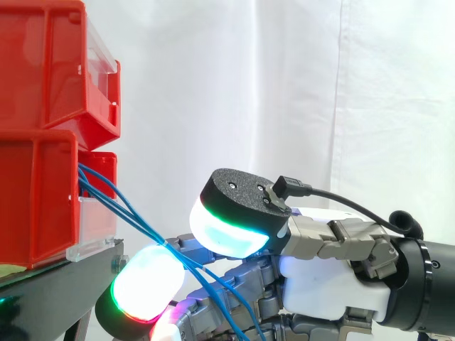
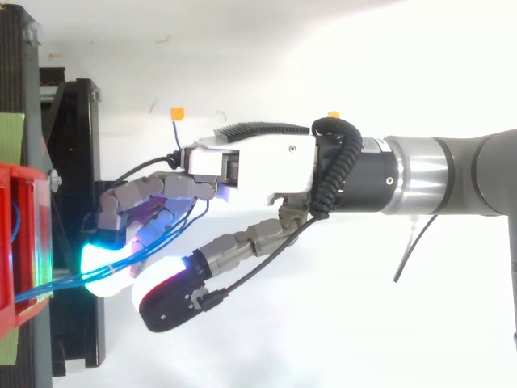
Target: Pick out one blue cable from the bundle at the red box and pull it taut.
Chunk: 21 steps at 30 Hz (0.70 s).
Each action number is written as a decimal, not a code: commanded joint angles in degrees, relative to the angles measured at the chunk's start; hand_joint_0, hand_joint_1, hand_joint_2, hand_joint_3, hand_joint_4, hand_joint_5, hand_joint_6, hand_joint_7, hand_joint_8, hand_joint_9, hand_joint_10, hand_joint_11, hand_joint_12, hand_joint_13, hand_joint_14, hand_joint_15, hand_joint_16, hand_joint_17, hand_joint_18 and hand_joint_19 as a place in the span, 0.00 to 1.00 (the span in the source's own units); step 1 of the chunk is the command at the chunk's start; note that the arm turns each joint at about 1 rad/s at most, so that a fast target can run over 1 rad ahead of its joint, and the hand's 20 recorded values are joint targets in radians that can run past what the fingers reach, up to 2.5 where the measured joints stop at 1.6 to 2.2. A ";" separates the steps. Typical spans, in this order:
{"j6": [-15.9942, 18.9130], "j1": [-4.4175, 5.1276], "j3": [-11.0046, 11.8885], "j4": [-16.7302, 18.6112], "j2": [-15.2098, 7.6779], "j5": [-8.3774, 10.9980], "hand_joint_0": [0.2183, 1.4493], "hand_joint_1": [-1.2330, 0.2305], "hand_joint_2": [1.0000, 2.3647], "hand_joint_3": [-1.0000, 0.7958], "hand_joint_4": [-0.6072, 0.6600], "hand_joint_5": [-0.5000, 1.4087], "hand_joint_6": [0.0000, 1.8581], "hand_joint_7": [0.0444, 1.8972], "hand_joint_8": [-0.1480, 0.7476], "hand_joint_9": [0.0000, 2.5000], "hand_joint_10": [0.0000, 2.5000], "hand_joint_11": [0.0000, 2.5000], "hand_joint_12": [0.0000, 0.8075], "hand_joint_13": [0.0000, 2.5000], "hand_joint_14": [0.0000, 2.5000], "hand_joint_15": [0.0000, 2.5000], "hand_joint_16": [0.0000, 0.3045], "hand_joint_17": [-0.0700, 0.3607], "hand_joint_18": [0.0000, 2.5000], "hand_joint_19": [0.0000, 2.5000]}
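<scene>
Several thin blue cables (image 1: 106, 202) leave the lower red box (image 1: 39, 199) and slope down to the right into my hand (image 1: 327, 284). In the top view the blue cables (image 2: 48, 284) run from the red box (image 2: 24, 242) at the left edge in among the fingers (image 2: 133, 198). The thumb pad (image 1: 227, 229) glows white and cyan just above a white finger pad (image 1: 146, 283). One blue cable (image 1: 169, 246) kinks where it passes between these two pads, pinched there. The other cables run on past the fingers, below the palm.
A second red bin (image 1: 50, 64) is stacked on the lower one, both on a black stand (image 2: 77, 242). A white curtain hangs behind. Two small orange-tipped pieces (image 2: 177, 113) lie on the white floor beyond the hand.
</scene>
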 commanded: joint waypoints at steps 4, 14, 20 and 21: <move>0.01 -0.57 0.04 -1.11 -0.06 -1.60 0.30 0.52 0.01 0.37 0.67 0.19 0.27 0.58 0.52 0.34 0.01 0.15 0.52 0.17 0.00 0.07 0.19 0.47 0.16 0.23; 0.01 -1.18 1.71 -2.60 0.02 -2.66 0.31 0.52 0.01 0.40 0.64 0.20 0.27 0.63 0.52 0.35 0.01 0.16 0.52 0.16 0.00 0.07 0.19 0.47 0.16 0.24; 0.01 -1.18 1.88 -3.74 -0.06 -3.27 0.31 0.49 0.01 0.42 0.64 0.20 0.27 0.64 0.52 0.35 0.01 0.16 0.52 0.17 0.00 0.08 0.19 0.47 0.16 0.24; 0.01 -1.18 1.97 -3.57 0.02 -3.19 0.31 0.49 0.01 0.42 0.64 0.20 0.27 0.64 0.52 0.35 0.01 0.16 0.52 0.17 0.00 0.08 0.19 0.47 0.16 0.24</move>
